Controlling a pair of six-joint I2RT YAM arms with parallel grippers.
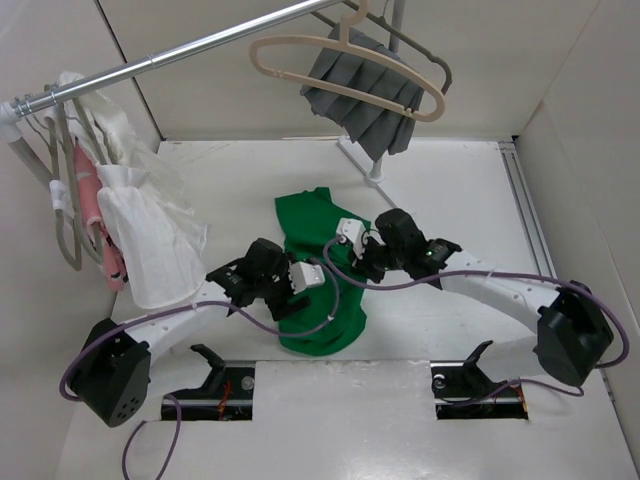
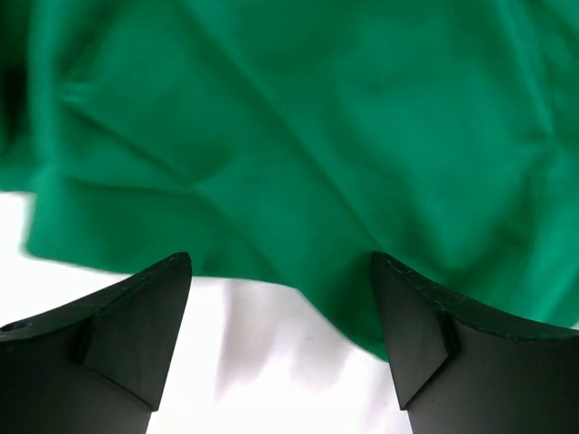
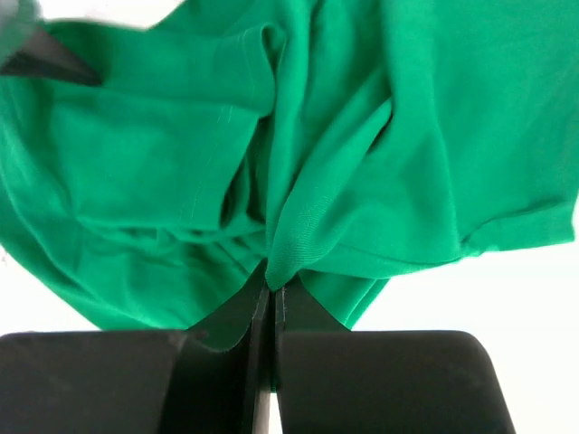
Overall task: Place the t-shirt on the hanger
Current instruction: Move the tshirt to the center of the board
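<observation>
Currently, in the gathering step, the left end effector (image 2: pixel 282 271) gapes open over the t-shirt's (image 1: pixel 312 215) edge. The shirt lies crumpled mid-worktop (image 1: pixel 450 190), one fold pinched tight by the right end effector (image 3: pixel 271 294). Next, probably, the left must clamp on before lifting toward the hanger (image 1: pixel 257 50) at twelve o'clock.

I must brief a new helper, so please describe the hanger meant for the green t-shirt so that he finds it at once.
Find the metal rail that crosses the top of the overhead view. Near its right end hangs the hanger, overlapping the grey pleated cloth. It alone is cream; the other hangers are grey.
</observation>
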